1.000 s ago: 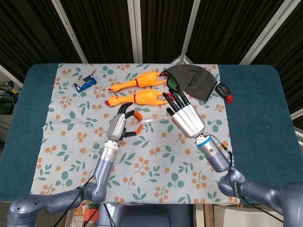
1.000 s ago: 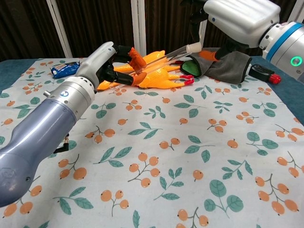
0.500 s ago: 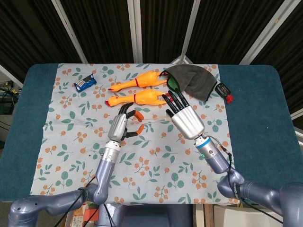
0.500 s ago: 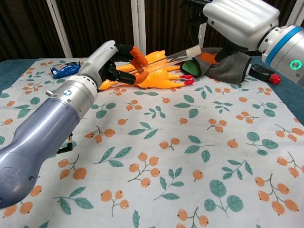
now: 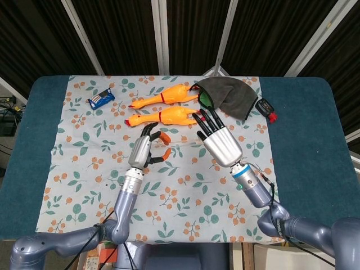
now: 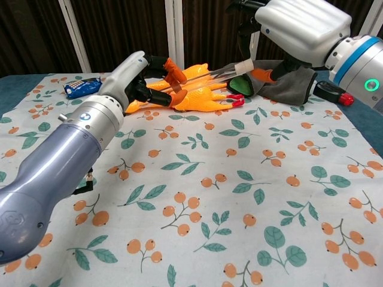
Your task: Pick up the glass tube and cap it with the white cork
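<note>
My left hand pinches one end of the glass tube between its orange-tipped fingers, above the floral cloth. The tube slants up and to the right. A white cork sits on its far end. My right hand hovers over that end with its fingers straight and apart. Its thumb lies close beside the cork, and I see nothing gripped in it. In the head view the right hand hides the cork.
Two orange rubber chickens lie just behind the hands. A grey cloth over green sunglasses is at the back right, beside a black and red object. A blue snack packet lies at the back left.
The tube's corked end has dipped slightly. My right hand has drifted a little down and towards the tube. My left hand keeps its hold.
</note>
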### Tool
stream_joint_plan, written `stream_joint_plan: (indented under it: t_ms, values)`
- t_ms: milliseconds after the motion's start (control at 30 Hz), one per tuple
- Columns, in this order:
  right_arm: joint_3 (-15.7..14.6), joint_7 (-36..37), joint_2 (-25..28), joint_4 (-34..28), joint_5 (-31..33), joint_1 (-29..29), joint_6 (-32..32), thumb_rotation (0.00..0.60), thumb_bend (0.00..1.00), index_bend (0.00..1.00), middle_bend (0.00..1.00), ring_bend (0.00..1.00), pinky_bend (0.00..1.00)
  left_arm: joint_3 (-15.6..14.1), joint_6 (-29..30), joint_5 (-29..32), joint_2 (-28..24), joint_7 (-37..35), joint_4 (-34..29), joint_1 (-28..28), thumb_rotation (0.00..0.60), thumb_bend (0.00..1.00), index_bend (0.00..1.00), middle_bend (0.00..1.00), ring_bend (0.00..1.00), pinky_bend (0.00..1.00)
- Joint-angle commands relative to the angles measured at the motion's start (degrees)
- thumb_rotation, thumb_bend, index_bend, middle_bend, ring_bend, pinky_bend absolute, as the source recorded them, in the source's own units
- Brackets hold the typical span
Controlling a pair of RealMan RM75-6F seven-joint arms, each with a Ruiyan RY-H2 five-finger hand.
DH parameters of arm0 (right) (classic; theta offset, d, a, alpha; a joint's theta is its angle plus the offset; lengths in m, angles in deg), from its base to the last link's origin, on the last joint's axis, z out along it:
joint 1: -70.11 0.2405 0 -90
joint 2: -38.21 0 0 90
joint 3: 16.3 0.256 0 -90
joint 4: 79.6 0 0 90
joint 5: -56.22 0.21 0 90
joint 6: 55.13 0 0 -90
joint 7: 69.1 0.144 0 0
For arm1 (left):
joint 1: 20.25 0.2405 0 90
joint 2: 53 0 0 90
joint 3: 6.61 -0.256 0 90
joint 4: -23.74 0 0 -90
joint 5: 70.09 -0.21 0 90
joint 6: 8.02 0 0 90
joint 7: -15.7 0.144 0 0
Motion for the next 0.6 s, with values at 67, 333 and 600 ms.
stream_joint_plan:
  t_ms: [67, 333, 600]
  values:
    - [0.0, -0.1, 0.1, -0.2, 0.0, 0.0, 0.0, 0.600, 0.42, 0.58, 0.15, 0.02, 0.00, 0.0, 0.0, 0.0, 0.0, 0.0, 0.1, 0.1, 0.600, 0.61, 0.67, 0.57, 0.09, 0.00]
    - [-0.3, -0.5, 0.6, -0.6, 0.2, -0.4, 0.4, 0.600, 0.42, 0.30, 0.11, 0.02, 0.00, -0.2, 0.4, -0.8, -0.2, -1.1, 0.5, 0.3, 0.600, 0.61, 0.67, 0.57, 0.10, 0.00]
    - [-0.2, -1.8, 1.1, -1.5, 1.6, -1.1, 1.2, 0.600, 0.42, 0.02, 0.03, 0.00, 0.00, -0.7, 0.6, -1.5, -0.5, -2.1, 1.2, 0.7, 0.600, 0.61, 0.67, 0.57, 0.10, 0.00]
